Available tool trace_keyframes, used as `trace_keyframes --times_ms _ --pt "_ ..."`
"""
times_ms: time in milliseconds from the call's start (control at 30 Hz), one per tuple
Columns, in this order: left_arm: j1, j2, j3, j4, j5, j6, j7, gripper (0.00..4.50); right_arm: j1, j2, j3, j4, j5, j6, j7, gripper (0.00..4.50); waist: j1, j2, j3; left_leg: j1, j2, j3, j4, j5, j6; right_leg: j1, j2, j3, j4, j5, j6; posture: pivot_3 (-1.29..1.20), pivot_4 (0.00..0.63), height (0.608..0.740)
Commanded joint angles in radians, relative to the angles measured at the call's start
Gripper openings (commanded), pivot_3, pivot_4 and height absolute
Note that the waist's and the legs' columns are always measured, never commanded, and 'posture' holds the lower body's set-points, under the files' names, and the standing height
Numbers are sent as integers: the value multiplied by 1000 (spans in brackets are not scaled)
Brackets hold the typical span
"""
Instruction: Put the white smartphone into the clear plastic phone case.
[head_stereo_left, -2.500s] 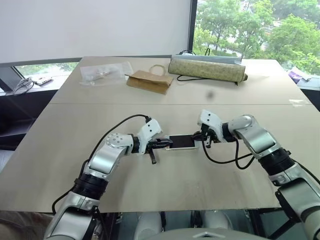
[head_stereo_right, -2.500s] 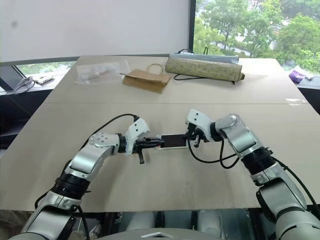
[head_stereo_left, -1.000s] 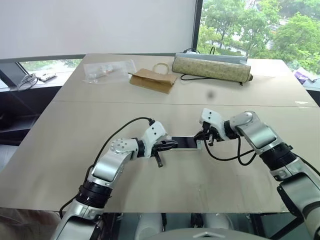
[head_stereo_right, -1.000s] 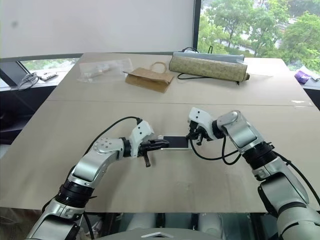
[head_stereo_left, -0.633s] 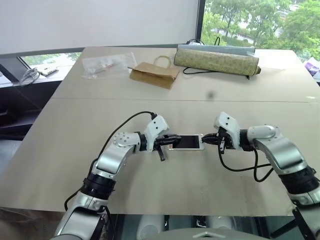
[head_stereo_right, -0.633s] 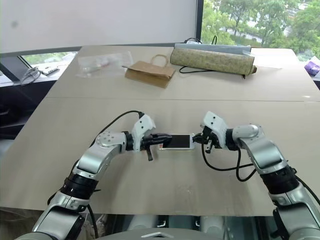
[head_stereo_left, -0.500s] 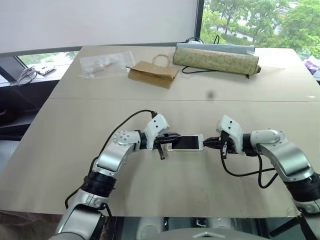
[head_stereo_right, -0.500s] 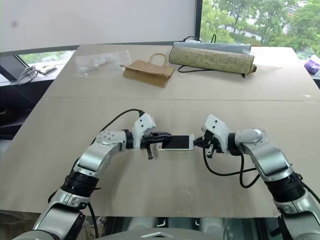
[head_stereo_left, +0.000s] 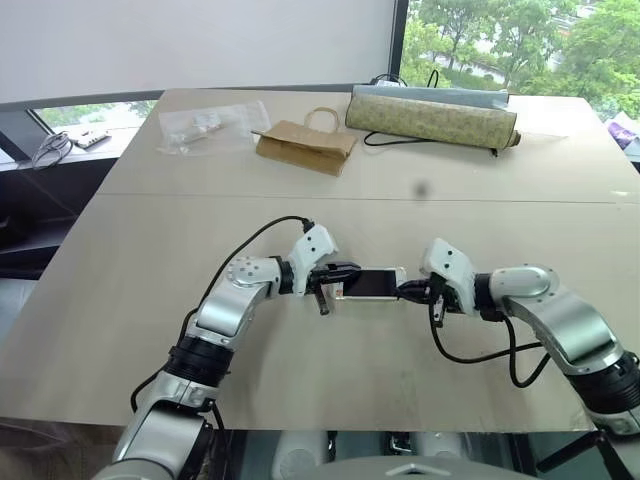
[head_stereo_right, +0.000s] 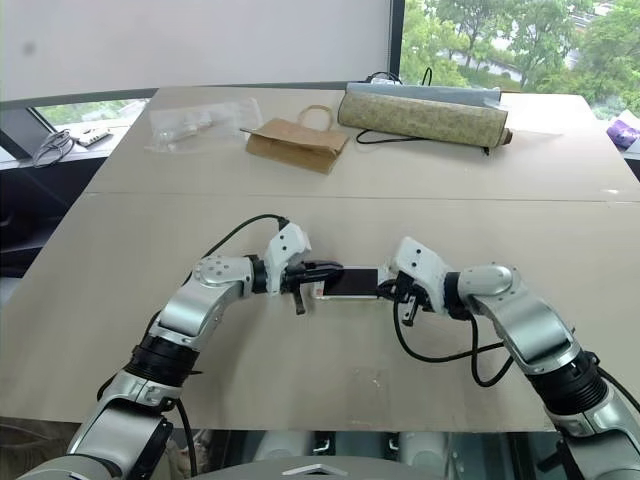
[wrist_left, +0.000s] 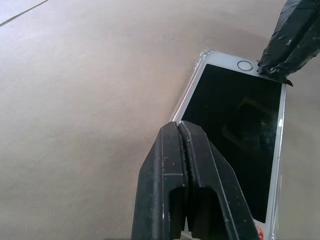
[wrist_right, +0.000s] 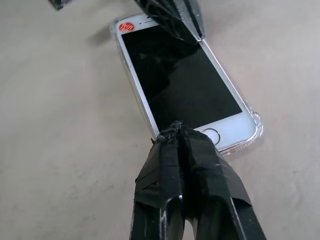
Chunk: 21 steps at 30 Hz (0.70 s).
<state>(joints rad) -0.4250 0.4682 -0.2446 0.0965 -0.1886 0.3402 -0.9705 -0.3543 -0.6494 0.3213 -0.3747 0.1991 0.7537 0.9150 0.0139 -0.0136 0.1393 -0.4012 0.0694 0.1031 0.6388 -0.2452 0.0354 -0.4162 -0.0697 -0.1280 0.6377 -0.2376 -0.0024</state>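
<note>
The white smartphone (head_stereo_left: 372, 284) lies flat, screen up, in the middle of the table. It sits inside the clear plastic phone case (wrist_right: 254, 126), whose rim shows around its edges. My left gripper (head_stereo_left: 343, 276) is shut, its tip resting on the phone's left end (wrist_left: 235, 115). My right gripper (head_stereo_left: 407, 291) is shut too, its tip pressing at the home-button end (wrist_right: 210, 134). Nothing is clamped between either pair of fingers. In the right wrist view the left gripper's black fingers (wrist_right: 175, 17) cover the phone's far end.
At the table's far side lie a brown paper bag (head_stereo_left: 303, 150), a crinkled clear plastic bag (head_stereo_left: 205, 125) and a long olive roll (head_stereo_left: 430, 118) with a black cable. A seam (head_stereo_left: 200, 196) crosses the tabletop. Bare wood surrounds the phone.
The head view has shifted and tilted down. My right arm has drawn back toward me, its tip staying at the phone's right end. The left gripper stays at the left end.
</note>
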Motion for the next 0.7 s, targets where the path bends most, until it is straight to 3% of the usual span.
trace_keyframes --times_ms 33,300,567,700 --pt "31 6 -31 46 37 20 5 31 -1 -33 85 42 -46 -3 24 0 0 0 0 0 0 0 0 0 0 0 0 0 0 0 0 0 150 740" --pt "48 14 -31 19 33 30 6 31 -66 -65 210 168 -157 -42 47 0 -1 -2 -2 4 0 0 0 0 0 3 0 0 0 0 0 0 150 740" --pt "63 26 -25 -15 27 52 11 31 -110 -3 351 345 -291 -147 73 0 -4 -10 -19 5 1 0 0 0 0 3 0 0 0 0 0 0 150 740" --pt "74 33 -14 -44 11 67 8 31 -106 34 353 399 -325 -182 87 0 -10 -12 -26 10 3 0 0 0 0 6 0 0 0 -1 -3 0 150 740"
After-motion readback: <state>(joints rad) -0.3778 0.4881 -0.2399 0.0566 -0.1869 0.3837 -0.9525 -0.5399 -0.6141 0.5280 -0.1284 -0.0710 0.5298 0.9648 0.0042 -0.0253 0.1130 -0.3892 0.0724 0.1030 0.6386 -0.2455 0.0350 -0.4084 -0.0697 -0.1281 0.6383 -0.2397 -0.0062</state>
